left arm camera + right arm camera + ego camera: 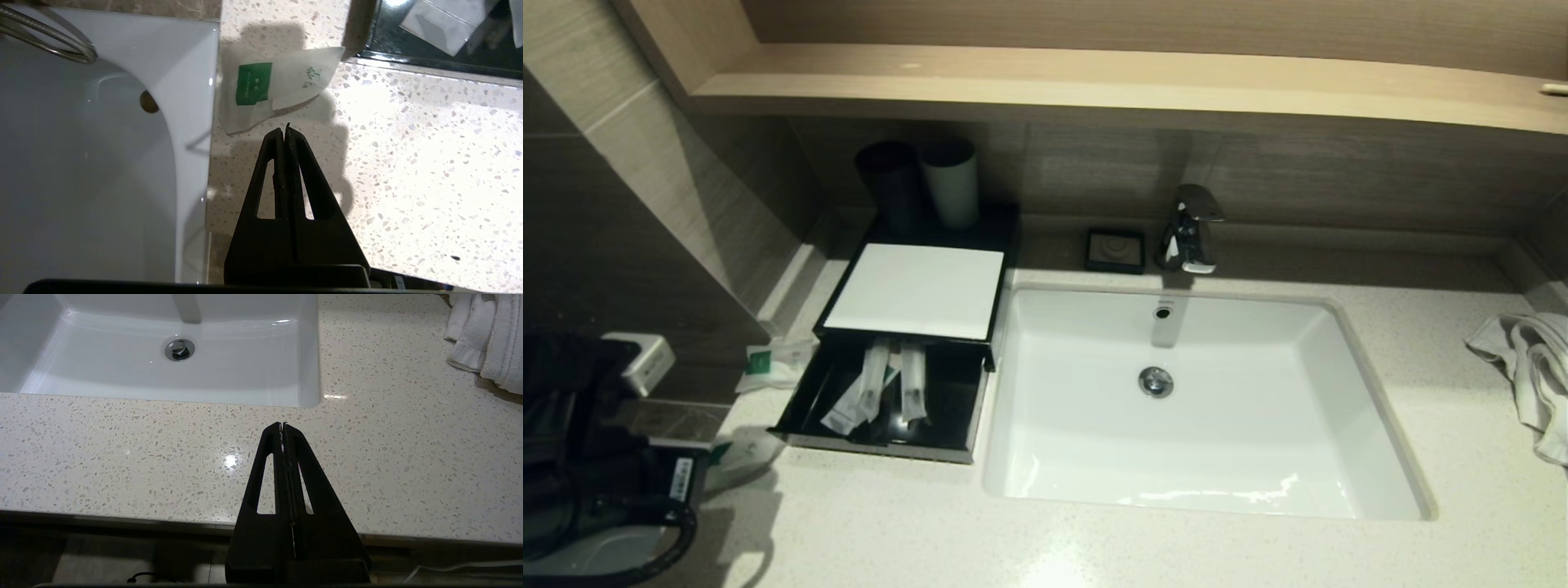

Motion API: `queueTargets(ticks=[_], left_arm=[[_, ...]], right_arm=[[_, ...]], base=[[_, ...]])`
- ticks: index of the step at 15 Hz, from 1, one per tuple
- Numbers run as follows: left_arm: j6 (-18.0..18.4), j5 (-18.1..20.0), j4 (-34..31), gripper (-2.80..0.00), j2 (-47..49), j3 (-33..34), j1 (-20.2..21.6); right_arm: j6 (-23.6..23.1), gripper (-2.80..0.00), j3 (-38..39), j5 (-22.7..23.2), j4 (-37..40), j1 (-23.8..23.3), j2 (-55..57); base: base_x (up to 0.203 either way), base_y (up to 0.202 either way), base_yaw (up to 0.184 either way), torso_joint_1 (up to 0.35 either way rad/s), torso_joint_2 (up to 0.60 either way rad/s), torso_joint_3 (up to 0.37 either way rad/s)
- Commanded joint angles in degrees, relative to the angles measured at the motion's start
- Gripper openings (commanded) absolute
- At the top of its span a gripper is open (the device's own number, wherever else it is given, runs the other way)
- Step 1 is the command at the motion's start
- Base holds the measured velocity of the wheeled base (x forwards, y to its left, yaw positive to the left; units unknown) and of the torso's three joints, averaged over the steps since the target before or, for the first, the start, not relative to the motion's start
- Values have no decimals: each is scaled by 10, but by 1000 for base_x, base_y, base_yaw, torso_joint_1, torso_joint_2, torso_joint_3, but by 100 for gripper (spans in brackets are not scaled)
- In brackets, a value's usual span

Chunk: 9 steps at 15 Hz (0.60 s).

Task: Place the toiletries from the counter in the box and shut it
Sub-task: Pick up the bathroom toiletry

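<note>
The black box (915, 286) with a white top stands left of the sink, and its drawer (809, 392) is pulled open with several clear packets (882, 392) inside. One toiletry packet with a green label (776, 363) lies on the counter left of the box. Another packet (745, 453) lies by the drawer's front left corner; it also shows in the left wrist view (278, 81). My left gripper (284, 130) is shut and empty, its tips just short of that packet. My right gripper (282, 425) is shut and empty over the counter's front edge.
The white sink (1201, 490) sits in the middle, with a faucet (1188, 229) and a small black dish (1115, 249) behind it. Two cups (923, 184) stand on the back of the box. A white towel (1527, 367) lies at the right. The counter edge lies just left of the packet.
</note>
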State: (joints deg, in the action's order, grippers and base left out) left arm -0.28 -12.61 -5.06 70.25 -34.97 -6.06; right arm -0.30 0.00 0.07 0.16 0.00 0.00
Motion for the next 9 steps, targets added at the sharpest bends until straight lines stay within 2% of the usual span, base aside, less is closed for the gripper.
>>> queueTargets(ticks=[1, 9], left_arm=[[-2, 7, 0, -280, 3, 2, 0], [-33, 20, 5, -280, 50, -1, 21]], right_arm=[[0, -280, 0, 0, 0, 0, 0], [0, -280, 0, 0, 0, 0, 0]], base=[[0, 0, 0, 0, 0, 0], [0, 0, 0, 0, 0, 0]])
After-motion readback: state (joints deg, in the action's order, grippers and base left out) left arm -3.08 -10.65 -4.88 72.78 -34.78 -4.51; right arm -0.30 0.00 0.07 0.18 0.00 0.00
